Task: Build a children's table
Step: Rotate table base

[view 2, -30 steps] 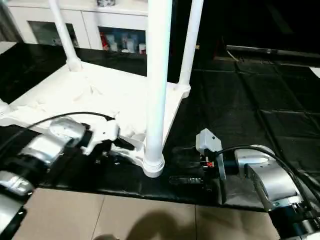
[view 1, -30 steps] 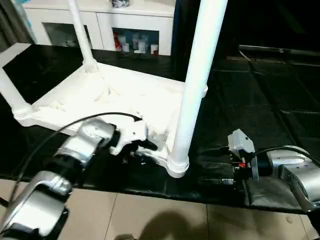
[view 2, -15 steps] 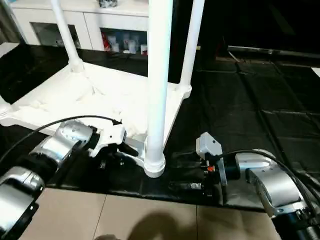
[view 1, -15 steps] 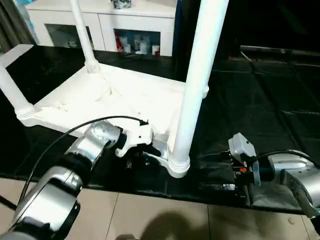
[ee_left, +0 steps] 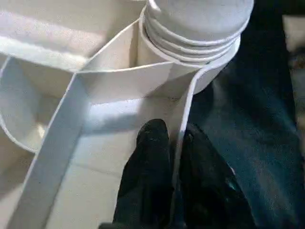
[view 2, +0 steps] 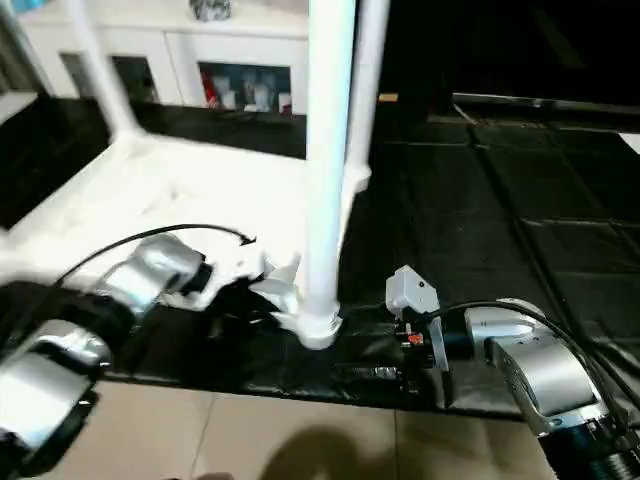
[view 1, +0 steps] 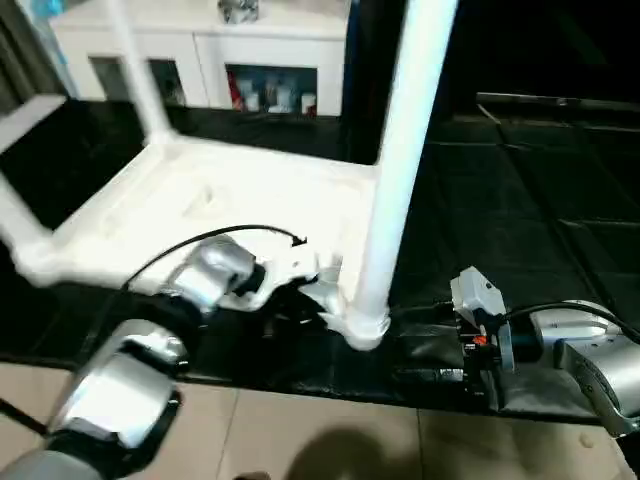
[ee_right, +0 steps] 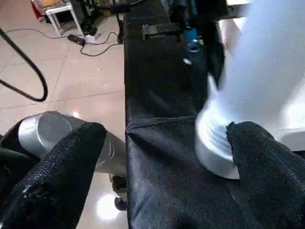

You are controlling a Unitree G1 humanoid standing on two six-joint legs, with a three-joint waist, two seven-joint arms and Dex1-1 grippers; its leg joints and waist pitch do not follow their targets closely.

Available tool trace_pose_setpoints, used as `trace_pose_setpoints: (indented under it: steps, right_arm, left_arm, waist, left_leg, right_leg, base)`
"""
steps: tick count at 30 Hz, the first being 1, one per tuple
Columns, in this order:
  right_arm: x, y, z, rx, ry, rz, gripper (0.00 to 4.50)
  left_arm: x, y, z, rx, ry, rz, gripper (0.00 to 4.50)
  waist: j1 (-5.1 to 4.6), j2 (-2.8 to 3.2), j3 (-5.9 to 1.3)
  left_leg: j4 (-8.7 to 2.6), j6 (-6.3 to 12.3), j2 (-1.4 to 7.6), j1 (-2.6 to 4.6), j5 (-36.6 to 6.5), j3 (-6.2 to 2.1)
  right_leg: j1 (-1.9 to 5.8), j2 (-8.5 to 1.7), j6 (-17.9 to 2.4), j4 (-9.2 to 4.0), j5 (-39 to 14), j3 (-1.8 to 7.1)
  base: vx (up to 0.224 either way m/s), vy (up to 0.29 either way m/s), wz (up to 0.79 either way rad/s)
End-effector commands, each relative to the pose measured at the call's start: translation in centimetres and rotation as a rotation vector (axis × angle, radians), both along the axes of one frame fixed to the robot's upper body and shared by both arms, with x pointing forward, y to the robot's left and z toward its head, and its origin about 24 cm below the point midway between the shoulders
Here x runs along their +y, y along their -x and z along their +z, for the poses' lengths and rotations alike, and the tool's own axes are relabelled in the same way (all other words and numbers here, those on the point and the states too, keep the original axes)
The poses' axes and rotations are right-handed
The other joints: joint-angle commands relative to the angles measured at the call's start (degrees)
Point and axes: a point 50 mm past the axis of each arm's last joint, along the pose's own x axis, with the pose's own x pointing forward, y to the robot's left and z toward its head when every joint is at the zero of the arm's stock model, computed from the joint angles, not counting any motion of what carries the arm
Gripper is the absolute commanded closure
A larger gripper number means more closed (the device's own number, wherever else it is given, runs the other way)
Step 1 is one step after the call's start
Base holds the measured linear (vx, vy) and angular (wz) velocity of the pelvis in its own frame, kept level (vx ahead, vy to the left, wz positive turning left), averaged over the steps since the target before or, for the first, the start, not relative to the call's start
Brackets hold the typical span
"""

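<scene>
Left gripper (ee_left: pixel 175 143) is pinching the rim of the upside-down tabletop (view 1: pixel 240 200) on the black mat (view 1: pixel 520 200); right gripper (ee_right: pixel 162 157) is spread wide. Four legs up, nearest leg (view 1: pixel 400 150) right beside both.

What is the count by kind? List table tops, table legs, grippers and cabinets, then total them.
Table top: 1
Table legs: 4
Grippers: 2, left gripper and right gripper
Cabinet: 1
Total: 8
</scene>
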Motion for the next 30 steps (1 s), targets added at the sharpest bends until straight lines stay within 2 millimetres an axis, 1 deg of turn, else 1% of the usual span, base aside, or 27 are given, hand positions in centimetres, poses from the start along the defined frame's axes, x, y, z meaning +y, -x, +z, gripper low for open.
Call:
trace_pose_setpoints:
  steps: [1,2,3,4,5,7,9,11,12,13,14,15,16,18,19,21,24,25,27,29,30]
  right_arm:
    - [-0.1,-0.3,0.2,-0.024,0.016,-0.005,0.0]
    - [-0.1,-0.3,0.2,-0.027,0.018,-0.007,0.0]
    - [-0.1,-0.3,0.2,-0.027,0.019,-0.007,0.0]
    - [-0.1,-0.4,0.1,-0.031,0.024,-0.008,0.0]
    - [-0.1,-0.4,0.1,-0.032,0.026,-0.008,0.0]
    - [0.0,-0.5,0.0,-0.033,0.027,-0.008,0.0]
    - [0.1,-0.5,-0.1,-0.035,0.029,-0.008,0.0]
    - [0.1,-0.6,-0.1,-0.036,0.029,-0.007,0.0]
    - [0.2,-0.6,-0.2,-0.038,0.033,-0.007,0.0]
    - [0.2,-0.6,-0.2,-0.038,0.033,-0.007,0.0]
    - [0.2,-0.7,-0.2,-0.037,0.033,-0.006,0.0]
    - [0.2,-0.7,-0.2,-0.037,0.033,-0.006,0.0]
    - [0.2,-0.7,-0.3,-0.036,0.033,-0.005,0.0]
    - [0.2,-0.7,-0.3,-0.036,0.033,-0.004,0.0]
    - [0.2,-0.7,-0.3,-0.036,0.034,-0.003,0.0]
    - [0.2,-0.7,-0.3,-0.036,0.034,-0.003,0.0]
    - [0.3,-0.8,-0.3,-0.038,0.034,-0.001,0.0]
    - [0.3,-0.8,-0.4,-0.038,0.034,0.0,0.0]
    - [0.3,-0.8,-0.4,-0.038,0.033,0.001,0.0]
    - [0.3,-0.8,-0.4,-0.038,0.032,0.002,0.0]
    - [0.3,-0.8,-0.4,-0.037,0.032,0.002,0.0]
  left_arm:
    - [1.6,-0.1,-1.5,0.065,0.011,0.22,4.38]
    - [1.5,-0.3,-1.5,0.067,0.02,0.253,4.39]
    - [1.5,-0.3,-1.5,0.068,0.023,0.262,4.39]
    - [1.4,-0.5,-1.4,0.047,0.035,0.29,4.4]
    - [1.3,-0.5,-1.4,0.031,0.042,0.301,4.41]
    - [1.1,-0.5,-1.4,0.026,0.061,0.318,4.45]
    - [0.7,-0.4,-1.3,0.014,0.092,0.295,4.47]
    - [0.5,-0.3,-1.2,0.013,0.097,0.287,4.49]
    - [0.4,0.3,-1.2,0.009,0.111,0.21,4.49]
    - [0.4,0.7,-1.2,0.008,0.112,0.163,4.49]
    - [0.5,1.2,-1.3,-0.004,0.112,0.09,4.49]
    - [0.5,1.3,-1.3,-0.006,0.111,0.079,4.49]
    - [0.7,1.9,-1.4,-0.012,0.104,0.006,4.49]
    - [0.8,2.0,-1.5,-0.004,0.104,-0.006,4.49]
    - [0.8,2.1,-1.5,-0.003,0.104,0.0,4.49]
    - [0.9,2.0,-1.5,-0.004,0.105,0.017,4.49]
    - [1.1,1.7,-1.2,-0.032,0.114,0.048,4.49]
    - [1.2,1.5,-0.9,-0.051,0.126,0.047,4.21]
    - [1.3,1.3,-0.6,-0.056,0.141,0.056,4.21]
    - [1.5,1.2,-0.3,-0.075,0.141,0.044,3.85]
    - [1.7,1.0,-0.1,-0.106,0.135,0.053,3.83]
  waist:
    - [0.5,-1.27,-3.27]
    - [0.37,-1.23,-3.28]
    - [0.11,-1.38,-3.26]
    - [-0.02,-1.36,-3.22]
    - [-0.37,-1.44,-3.24]
    - [-0.61,-1.38,-3.32]
    - [-0.61,-1.31,-3.44]
    - [-0.6,-1.11,-3.63]
    - [-0.47,-1.1,-3.64]
    - [-0.53,-1.07,-3.62]
    - [-0.57,-1.22,-3.63]
    - [-0.48,-1.12,-3.75]
    - [-0.39,-0.96,-3.71]
    - [-0.27,-1.03,-3.59]
    - [-0.14,-0.95,-3.55]
    - [0.09,-0.9,-3.46]
    - [0.23,-0.94,-3.41]
    - [0.25,-0.94,-3.42]
    - [0.27,-0.91,-3.46]
    - [0.35,-0.84,-3.52]
    - [0.39,-0.86,-3.55]
  left_leg:
    - [-3.12,5.54,2.91,-0.75,-1.51,-1.42]
    - [-3.09,5.7,2.76,-0.79,-1.42,-1.42]
    - [-3.1,5.9,2.58,-0.97,-1.32,-1.46]
    - [-3.11,5.98,2.5,-0.99,-1.41,-1.45]
    - [-3.1,6.01,2.41,-1.06,-1.47,-1.5]
    - [-3.05,6.43,2.37,-0.98,-1.41,-1.44]
    - [-3.09,6.91,2.61,-0.99,-0.61,-1.54]
    - [-3.18,7.3,3.11,-0.83,-0.15,-1.69]
    - [-3.07,7.62,3.15,-0.75,-0.1,-1.59]
    - [-3.21,7.77,3.44,-1.02,0.29,-1.77]
    - [-3.23,7.77,3.5,-0.99,0.36,-1.76]
    - [-3.18,7.9,3.58,-0.8,0.59,-1.69]
    - [-3.18,7.98,3.65,-0.68,0.48,-1.63]
    - [-3.2,7.96,3.56,-0.71,0.22,-1.49]
    - [-3.29,7.75,3.64,-0.68,-0.18,-1.48]
    - [-3.36,7.27,3.62,-0.55,-0.82,-1.44]
    - [-3.51,6.68,3.63,-0.59,-1.33,-1.53]
    - [-3.49,6.61,3.58,-0.59,-1.48,-1.51]
    - [-3.46,6.49,3.54,-0.57,-1.4,-1.5]
    - [-3.45,6.52,3.54,-0.58,-1.29,-1.48]
    - [-3.44,6.62,3.63,-0.6,-1.08,-1.57]
  right_leg:
    - [3.82,-6.57,-4.28,-5.55,-11.24,3.67]
    - [3.79,-6.44,-3.92,-5.67,-11.5,3.58]
    - [3.92,-6.37,-3.45,-5.74,-11.72,3.51]
    - [3.9,-6.36,-3.08,-5.86,-12.02,3.5]
    - [3.93,-6.29,-2.66,-5.89,-12.42,3.41]
    - [3.78,-6.12,-2.03,-6.06,-12.53,3.41]
    - [3.73,-6.12,-2.61,-5.79,-10.52,3.4]
    - [3.6,-6.36,-4.0,-5.4,-7.99,3.49]
    - [3.48,-6.47,-4.8,-5.32,-6.86,3.57]
    - [3.62,-6.81,-5.46,-5.11,-6.04,3.65]
    - [3.59,-6.8,-5.44,-5.05,-5.78,3.69]
    - [3.44,-6.88,-5.59,-4.87,-5.12,3.82]
    - [3.23,-6.87,-6.16,-4.87,-4.41,3.79]
    - [3.29,-6.81,-6.19,-4.9,-4.68,3.8]
    - [3.29,-6.93,-6.04,-5.0,-5.82,3.77]
    - [3.2,-6.88,-5.59,-5.21,-7.87,3.8]
    - [3.26,-6.91,-4.95,-5.34,-9.67,3.79]
    - [3.25,-6.98,-4.69,-5.44,-10.07,3.8]
    - [3.22,-6.94,-4.65,-5.39,-9.88,3.82]
    - [3.2,-6.93,-4.75,-5.43,-9.43,3.82]
    - [3.16,-6.86,-4.9,-5.26,-8.38,3.77]
  base:
    - [0.0,0.0,0.0]
    - [0.0,0.0,0.0]
    - [0.0,0.0,0.0]
    - [0.0,0.0,0.0]
    - [0.0,0.0,0.0]
    - [0.0,0.0,0.0]
    - [0.0,0.0,0.0]
    - [0.0,0.0,0.0]
    - [0.0,0.0,0.0]
    - [0.0,0.0,0.0]
    - [0.0,0.0,0.0]
    - [0.0,0.0,0.0]
    - [0.0,0.0,0.0]
    - [0.0,0.0,0.0]
    - [0.0,0.0,0.0]
    - [0.0,0.0,0.0]
    - [0.0,0.0,0.0]
    - [0.0,0.0,0.0]
    - [0.0,0.0,0.0]
    - [0.0,0.0,0.0]
    - [0.0,0.0,0.0]
